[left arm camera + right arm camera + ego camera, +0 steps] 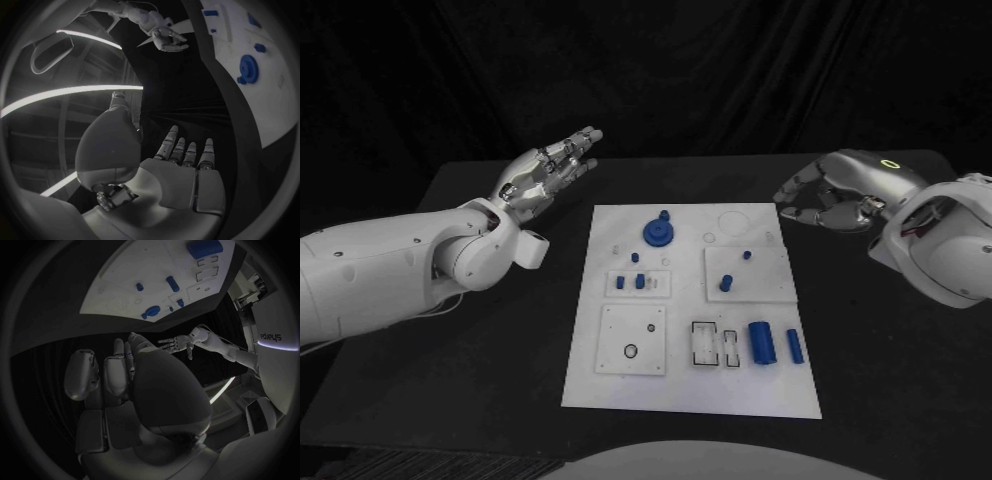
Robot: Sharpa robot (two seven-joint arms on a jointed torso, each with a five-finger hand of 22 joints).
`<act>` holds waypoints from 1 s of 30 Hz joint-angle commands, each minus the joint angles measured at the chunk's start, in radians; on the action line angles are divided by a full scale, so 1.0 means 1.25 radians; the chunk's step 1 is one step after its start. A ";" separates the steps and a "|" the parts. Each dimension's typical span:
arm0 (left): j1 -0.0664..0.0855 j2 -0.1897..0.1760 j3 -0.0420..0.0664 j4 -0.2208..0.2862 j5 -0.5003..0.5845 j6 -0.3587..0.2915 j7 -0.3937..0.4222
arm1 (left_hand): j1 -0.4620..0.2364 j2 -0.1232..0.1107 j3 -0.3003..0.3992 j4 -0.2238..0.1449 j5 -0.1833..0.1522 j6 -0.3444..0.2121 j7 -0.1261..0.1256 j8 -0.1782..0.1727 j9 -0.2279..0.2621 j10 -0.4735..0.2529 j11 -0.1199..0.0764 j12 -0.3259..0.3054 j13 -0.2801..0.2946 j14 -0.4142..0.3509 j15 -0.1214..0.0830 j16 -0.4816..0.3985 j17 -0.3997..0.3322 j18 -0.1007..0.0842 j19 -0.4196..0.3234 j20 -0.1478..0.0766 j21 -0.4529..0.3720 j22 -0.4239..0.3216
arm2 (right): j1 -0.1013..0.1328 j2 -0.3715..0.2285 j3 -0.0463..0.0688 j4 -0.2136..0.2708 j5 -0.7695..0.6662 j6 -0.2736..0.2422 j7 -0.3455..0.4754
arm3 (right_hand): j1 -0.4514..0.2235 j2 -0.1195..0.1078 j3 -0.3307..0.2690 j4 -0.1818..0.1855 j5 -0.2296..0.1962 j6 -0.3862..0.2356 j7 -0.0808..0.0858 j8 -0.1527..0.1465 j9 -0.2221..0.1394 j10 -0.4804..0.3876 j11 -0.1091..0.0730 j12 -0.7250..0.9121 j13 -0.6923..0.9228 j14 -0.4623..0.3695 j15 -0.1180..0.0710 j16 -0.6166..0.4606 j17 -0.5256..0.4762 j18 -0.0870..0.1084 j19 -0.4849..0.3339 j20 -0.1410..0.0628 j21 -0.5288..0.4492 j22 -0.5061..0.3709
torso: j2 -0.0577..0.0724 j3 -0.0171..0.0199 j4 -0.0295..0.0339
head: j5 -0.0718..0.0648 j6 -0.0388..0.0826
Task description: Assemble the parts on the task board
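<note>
Left arm: we see it come in bent at the elbow, forearm angled up and away.
Left hand (548,170): we find its fingers (187,151) straight and apart, holding nothing.
Right arm: we see its wrist bent inward.
Right hand (831,195): we find its fingers curled in, holding nothing.
</note>
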 commanded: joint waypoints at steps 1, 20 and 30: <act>0.002 -0.013 0.000 0.039 0.110 0.046 0.031 | -0.005 0.019 0.019 0.000 -0.016 -0.008 0.006 0.000 0.000 0.000 0.011 -0.002 -0.009 0.001 0.016 -0.003 -0.003 0.007 0.000 0.016 -0.007 -0.058 | 0.000 0.025 0.000 -0.016 -0.100 0.135 -0.049 | 0.000 -0.017 -0.001 -0.006 -0.001 -0.011 -0.002 -0.008 -0.002 -0.032 -0.005 -0.032 -0.042 -0.009 -0.004 -0.006 -0.006 0.008 -0.008 -0.002 -0.011 0.124 | 0.008 -0.0126 0.0076 | -0.019 0.012; 0.002 -0.029 0.000 0.089 0.094 0.043 0.039 | 0.010 0.114 0.095 -0.003 -0.017 -0.004 0.023 0.001 0.001 0.004 0.032 0.017 -0.060 0.001 0.028 -0.003 -0.003 0.051 0.000 0.038 -0.010 -0.137 | -0.016 0.104 0.000 -0.053 -0.197 0.225 0.014 | -0.065 -0.063 0.078 0.009 -0.147 -0.013 -0.012 -0.010 -0.059 0.122 -0.006 -0.079 -0.208 0.030 -0.009 0.013 0.057 -0.001 0.029 -0.007 0.018 0.135 | 0.013 -0.0204 0.0244 | -0.049 0.004; 0.001 -0.028 0.000 0.094 0.094 0.050 0.032 | 0.010 0.178 0.125 -0.006 -0.022 0.021 0.045 0.004 0.002 0.004 0.056 0.044 -0.084 0.001 0.040 -0.003 -0.003 0.073 0.001 0.054 -0.009 -0.143 | -0.017 0.108 0.000 -0.050 -0.198 0.267 0.018 | -0.089 -0.071 0.083 0.012 -0.130 -0.020 -0.029 -0.016 -0.067 0.138 -0.004 -0.101 -0.226 0.032 -0.008 0.014 0.065 -0.004 0.036 -0.006 0.030 0.140 | 0.011 -0.0206 0.0232 | -0.049 0.004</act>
